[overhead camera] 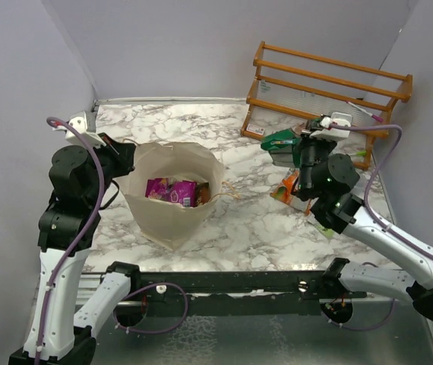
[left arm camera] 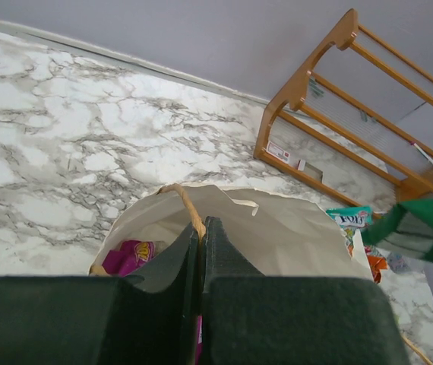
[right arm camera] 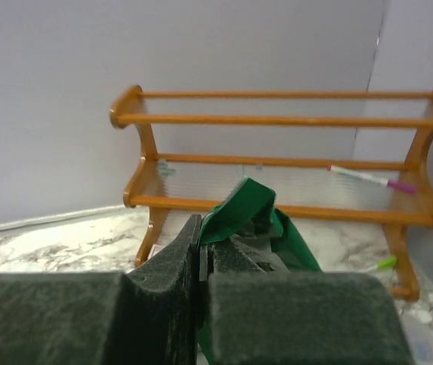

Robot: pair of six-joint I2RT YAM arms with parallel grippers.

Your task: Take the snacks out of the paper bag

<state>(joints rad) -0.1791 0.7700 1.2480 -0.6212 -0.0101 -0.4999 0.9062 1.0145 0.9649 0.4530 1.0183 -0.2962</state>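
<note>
The cream paper bag stands open at the left-middle of the table, with a magenta packet and a dark brown packet inside. My left gripper is shut on the bag's brown cord handle at the rim. My right gripper is shut on a green bag, held in the air in front of the rack; the green bag also shows in the right wrist view. An orange packet and other packets lie on the table under the right arm.
An orange wooden rack stands at the back right, with a pink-tipped pen on its shelf. Grey walls close the left, back and right sides. A teal-and-white packet lies beyond the bag.
</note>
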